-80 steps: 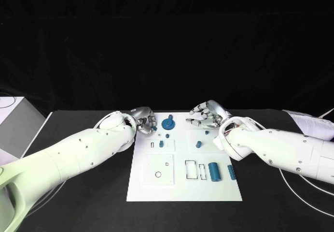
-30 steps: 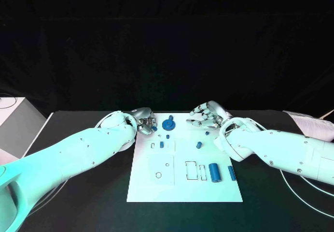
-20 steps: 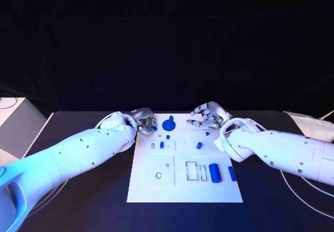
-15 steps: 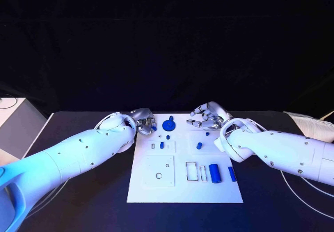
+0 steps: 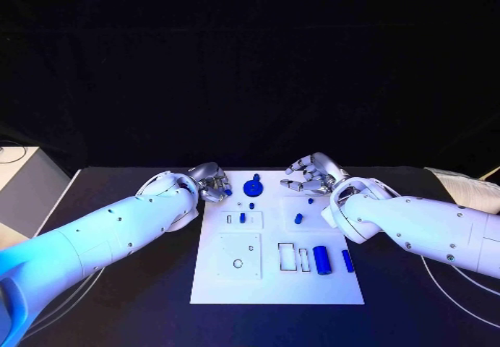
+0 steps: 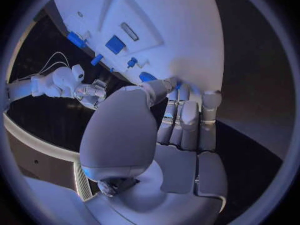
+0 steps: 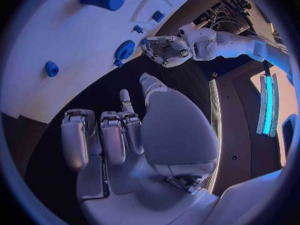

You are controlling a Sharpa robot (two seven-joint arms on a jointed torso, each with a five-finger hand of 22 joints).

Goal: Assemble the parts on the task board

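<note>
The white task board (image 5: 276,278) lies mid-table. On its far part stand a blue gear-like part (image 5: 251,187) and several small blue pegs (image 5: 242,217). A large blue cylinder (image 5: 321,259) and a thinner one (image 5: 346,260) lie near its right edge. My left hand (image 5: 212,182) hovers at the board's far left corner with its fingers curled, and a small blue part (image 6: 179,85) appears pinched between thumb and fingertips. My right hand (image 5: 313,176) hangs over the far right corner, fingers curled in on nothing. The right wrist view shows the gear (image 7: 124,51) and my left hand (image 7: 165,50).
A white box (image 5: 19,181) stands at the table's left edge. Pale cables (image 5: 469,186) lie at the right edge. Bare black table (image 5: 125,311) runs along both sides of the board.
My left hand has drawn slightly back toward the far left with the small blue part. The right hand and the parts on the board have not moved.
</note>
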